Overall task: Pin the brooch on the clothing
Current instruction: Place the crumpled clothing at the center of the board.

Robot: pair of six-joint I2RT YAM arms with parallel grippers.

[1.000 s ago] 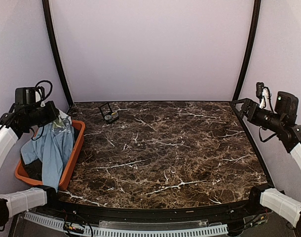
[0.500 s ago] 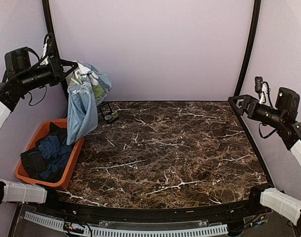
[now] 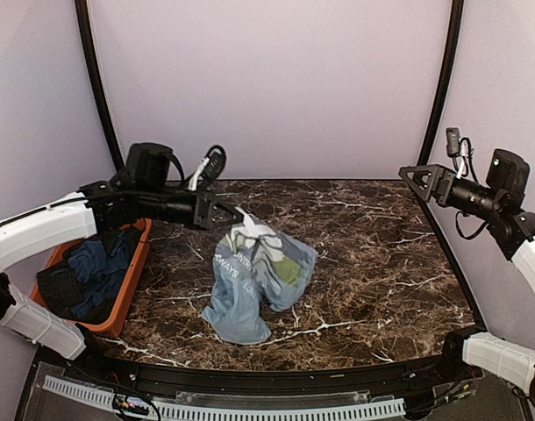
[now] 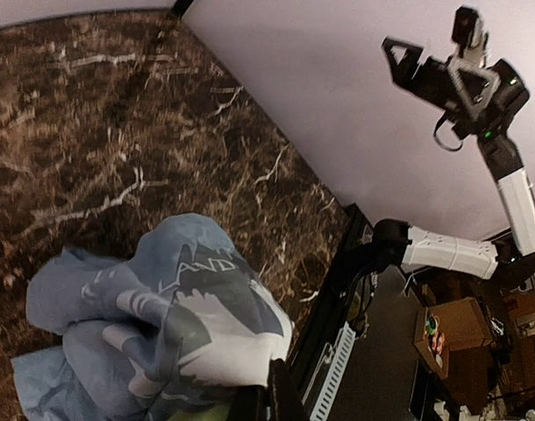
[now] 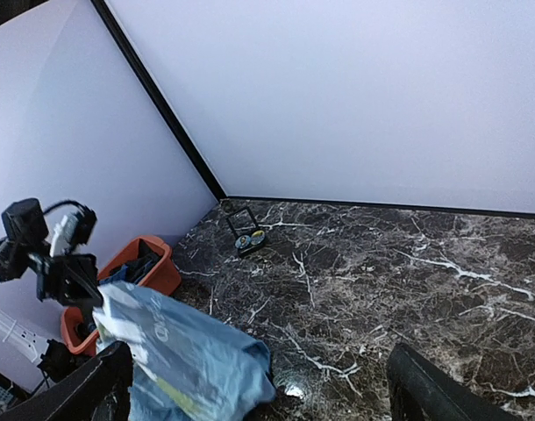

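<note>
The brown marble table [image 3: 364, 263] fills most of the space in front of me. The left arm stretches low across its left side, and the right arm is raised off at the right edge, clear of everything.

The light blue T-shirt [image 3: 259, 276] hangs from the left gripper, left of the table's centre, toward the near edge, with bits of white print showing in the folds. One bunched end is at the top, and the left gripper [image 3: 233, 213] is clamped tight on that end. From the left wrist view the cloth is gathered right at the fingers.

An orange bin [image 3: 132, 279] sits at the table's left edge, just beside the left arm, with darker blue garments [image 3: 92, 267] piled inside.

The right gripper [image 5: 266, 390] hangs in the air with its fingers spread wide, holding nothing.

At the far left corner of the table a small black-framed case [image 5: 243, 221] stands well apart from the shirt. A couple of small round pieces [image 5: 250, 239] lie right at its foot, too tiny for me to tell whether the brooch is among them.
</note>
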